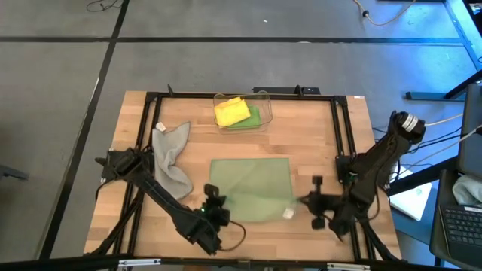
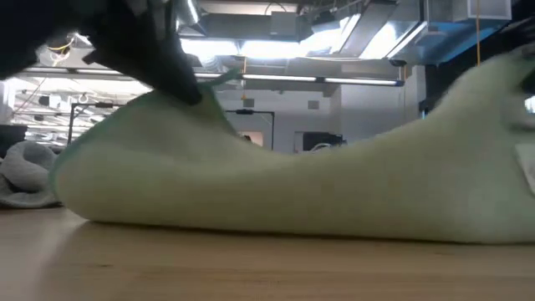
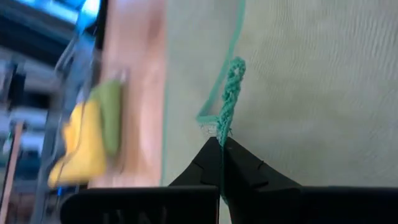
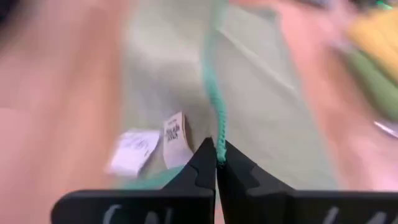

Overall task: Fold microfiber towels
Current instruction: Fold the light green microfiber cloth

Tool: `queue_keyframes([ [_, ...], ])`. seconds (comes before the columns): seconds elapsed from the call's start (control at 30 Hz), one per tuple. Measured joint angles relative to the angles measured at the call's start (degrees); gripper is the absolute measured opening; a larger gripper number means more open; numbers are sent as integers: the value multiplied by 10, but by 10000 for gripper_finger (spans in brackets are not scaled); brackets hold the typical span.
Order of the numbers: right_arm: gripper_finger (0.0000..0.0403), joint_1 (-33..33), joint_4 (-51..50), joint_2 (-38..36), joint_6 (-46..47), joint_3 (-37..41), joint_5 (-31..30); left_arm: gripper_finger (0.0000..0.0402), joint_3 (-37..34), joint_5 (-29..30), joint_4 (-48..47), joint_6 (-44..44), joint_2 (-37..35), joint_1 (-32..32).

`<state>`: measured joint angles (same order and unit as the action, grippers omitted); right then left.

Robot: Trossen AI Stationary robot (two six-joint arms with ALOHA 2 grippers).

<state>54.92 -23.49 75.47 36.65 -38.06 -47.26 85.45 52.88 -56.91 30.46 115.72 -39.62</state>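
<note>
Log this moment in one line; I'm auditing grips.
left gripper: shut on sage towel near-left corner | right gripper: shut on its near-right corner edge | grey towel: unfolded, left

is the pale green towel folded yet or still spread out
Spread out: the sage towel is only partly on the table, its near edge lifted, each hand, left and right, pinching a near corner.
</note>
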Motion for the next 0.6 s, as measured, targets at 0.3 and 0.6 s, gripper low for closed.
queue_keyframes([
  [0.3, 8, -120, -92, -13, -38, 0, 30, 0, -39, 11, -106, 156, -2, 31],
  [0.6, 8, -209, -89, -13, -99, 0, 92, 0, -127, 2, -56, 168, -1, 73],
])
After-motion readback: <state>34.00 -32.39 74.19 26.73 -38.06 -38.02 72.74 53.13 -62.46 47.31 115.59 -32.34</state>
